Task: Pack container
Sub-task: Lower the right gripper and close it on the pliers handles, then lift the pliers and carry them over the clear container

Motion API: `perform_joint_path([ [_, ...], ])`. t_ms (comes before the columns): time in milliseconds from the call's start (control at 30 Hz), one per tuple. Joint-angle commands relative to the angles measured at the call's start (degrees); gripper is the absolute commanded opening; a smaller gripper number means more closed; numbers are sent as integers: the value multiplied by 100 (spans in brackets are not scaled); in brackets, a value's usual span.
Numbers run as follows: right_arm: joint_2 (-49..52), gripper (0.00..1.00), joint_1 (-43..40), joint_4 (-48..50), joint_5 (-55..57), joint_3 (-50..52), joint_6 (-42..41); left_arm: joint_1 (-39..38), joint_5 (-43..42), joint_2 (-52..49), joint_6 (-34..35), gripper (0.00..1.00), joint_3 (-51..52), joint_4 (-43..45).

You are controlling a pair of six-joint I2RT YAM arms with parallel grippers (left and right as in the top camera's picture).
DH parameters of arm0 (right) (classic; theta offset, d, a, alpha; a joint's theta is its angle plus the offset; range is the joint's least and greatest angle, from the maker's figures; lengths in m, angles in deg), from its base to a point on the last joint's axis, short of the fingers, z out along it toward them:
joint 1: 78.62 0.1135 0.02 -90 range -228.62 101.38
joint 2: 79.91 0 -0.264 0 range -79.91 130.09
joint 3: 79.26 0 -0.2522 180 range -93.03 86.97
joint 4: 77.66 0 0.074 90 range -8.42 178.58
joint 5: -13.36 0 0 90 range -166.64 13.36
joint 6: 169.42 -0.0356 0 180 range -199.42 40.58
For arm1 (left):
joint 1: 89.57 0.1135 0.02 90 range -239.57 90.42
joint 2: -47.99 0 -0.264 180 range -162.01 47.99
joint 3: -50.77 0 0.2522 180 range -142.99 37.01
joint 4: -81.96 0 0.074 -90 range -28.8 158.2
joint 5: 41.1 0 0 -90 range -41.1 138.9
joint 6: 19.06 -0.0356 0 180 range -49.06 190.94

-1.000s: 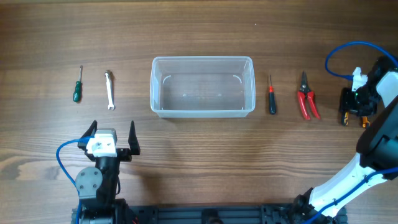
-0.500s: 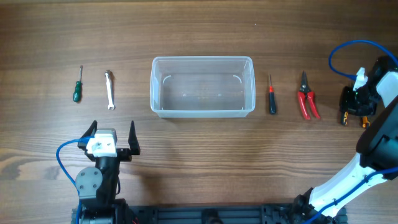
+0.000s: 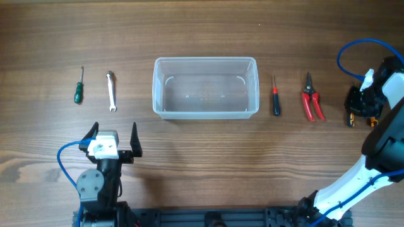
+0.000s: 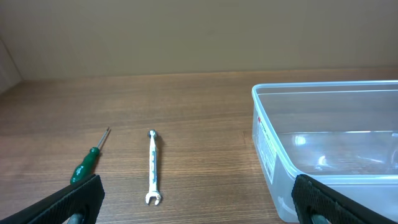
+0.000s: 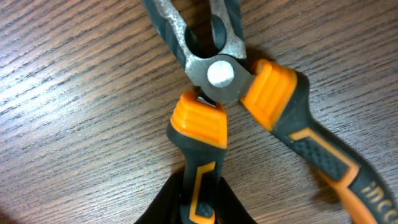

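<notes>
The right claw point(image 5: 200, 206) has just shut. A second ago its jaws stood part-open over the pliers point(image 5: 221, 73). Now the wrist view shows the dark fingers point(image 5: 163, 208) pinched on one orange-and-black handle, while the other handle splays off to the side. The pliers lie flat on the wood grain near the right edge of the surface point(image 3: 202, 157), not yet lifted. Overhead, that arm has barely shifted.

The container point(image 3: 206, 113) sits in the middle of the surface, somewhat toward the far edge, and is empty. The left claw point(image 3: 114, 131) hangs wide open near the front edge, holding nothing. A green screwdriver point(image 3: 78, 86) and a small wrench point(image 3: 111, 91) lie beyond it, toward the left edge. Between the container and the pliers lie a red-and-black screwdriver point(image 3: 275, 96) and red snips point(image 3: 312, 98).

With the grip made, packing looks ready to begin. The likely next step is to lift the pliers and carry them left over the other two tools to the container. A hold on a single handle may let the pliers swing or open as they rise.
</notes>
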Motion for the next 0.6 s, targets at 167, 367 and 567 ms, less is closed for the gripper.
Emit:
perform_joint_path([
  [167, 186, 4, -7, 55, 59, -151, 9, -28, 57, 46, 55, 100, 35, 15],
  [367, 186, 4, 48, -645, 59, -1084, 157, -28, 57, 46, 55, 100, 35, 15],
  [567, 184, 4, 387, -1864, 55, -2876, 361, -28, 57, 46, 57, 100, 35, 15],
])
